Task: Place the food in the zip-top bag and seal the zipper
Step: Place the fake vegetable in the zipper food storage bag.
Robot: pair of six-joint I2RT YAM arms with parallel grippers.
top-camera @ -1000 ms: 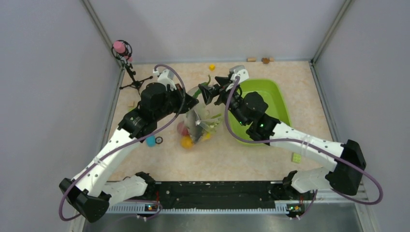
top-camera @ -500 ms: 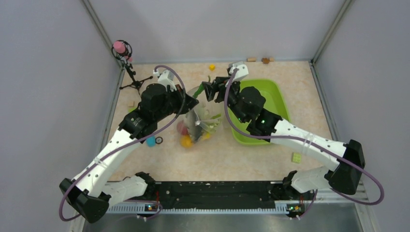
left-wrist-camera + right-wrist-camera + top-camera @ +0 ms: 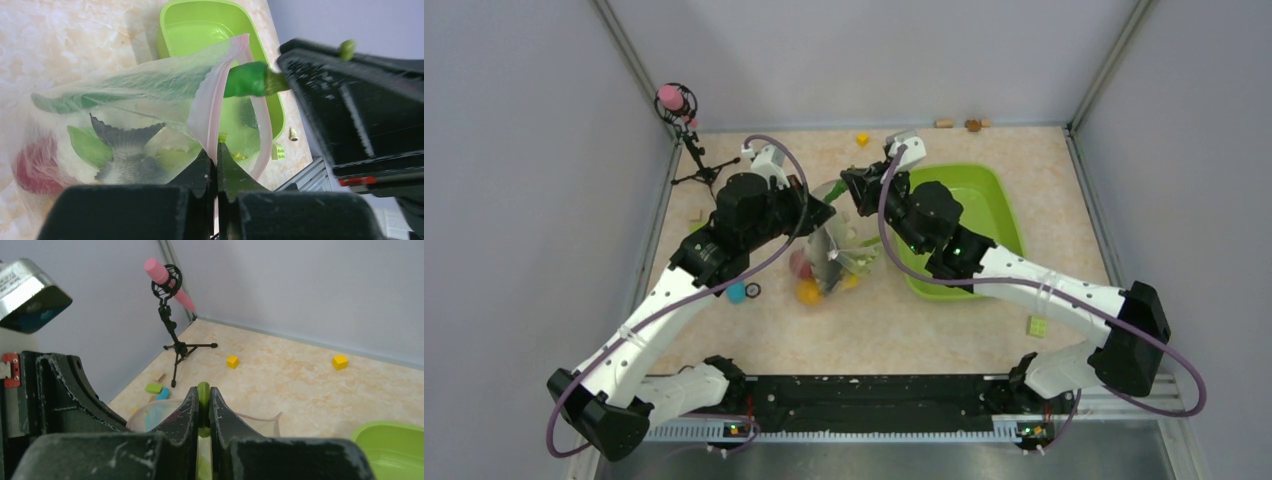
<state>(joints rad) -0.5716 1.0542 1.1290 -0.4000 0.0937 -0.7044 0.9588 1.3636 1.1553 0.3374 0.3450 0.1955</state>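
Note:
The clear zip-top bag (image 3: 844,240) sits at mid-table with food inside: a red piece (image 3: 30,167), a dark ridged item (image 3: 122,145), green leaves and a yellow piece (image 3: 810,293). My left gripper (image 3: 819,213) is shut on the pink zipper (image 3: 210,105) strip, its tips (image 3: 214,152) pinching the near lip so the mouth gapes. My right gripper (image 3: 852,185) hovers at the mouth, its jaws (image 3: 203,391) shut on a green stalk (image 3: 203,386). In the left wrist view the stalk (image 3: 247,80) pokes into the bag opening (image 3: 125,95).
The lime-green tray (image 3: 974,200) lies right of the bag, under the right arm. A microphone stand (image 3: 686,130) is at the back left. Small blocks are scattered: yellow (image 3: 862,139), blue (image 3: 737,292), green (image 3: 1036,326). Grey walls enclose the table.
My right gripper has swung slightly left to the bag mouth and closed from wide open onto the green stalk. The left arm and bag have stayed put.

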